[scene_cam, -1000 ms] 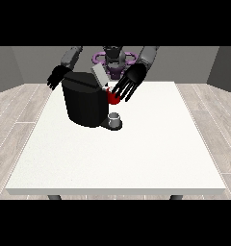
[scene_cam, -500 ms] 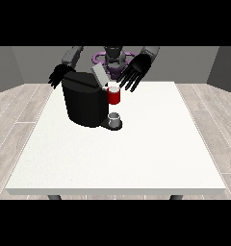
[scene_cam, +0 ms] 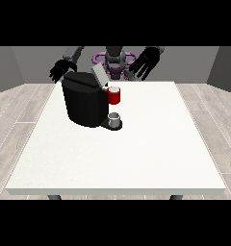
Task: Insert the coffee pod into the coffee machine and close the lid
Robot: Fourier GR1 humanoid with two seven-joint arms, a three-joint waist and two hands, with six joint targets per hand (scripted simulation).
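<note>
A black coffee machine point(scene_cam: 83, 103) is seen on the white table point(scene_cam: 136, 153). A red thing at the machine point(scene_cam: 114, 95) is shown below the black hand at the view's right point(scene_cam: 145, 62).

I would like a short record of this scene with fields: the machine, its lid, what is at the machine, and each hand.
coffee machine: black coffee machine on the white table, towards the view's left
lid: grey lid, tilted up, not closed
at the machine: a red thing at the machine; below it a grey thing on the machine's base
hand at the view's left: raised behind the machine, holding nothing
hand at the view's right: raised, fingers spread, holding nothing
</note>
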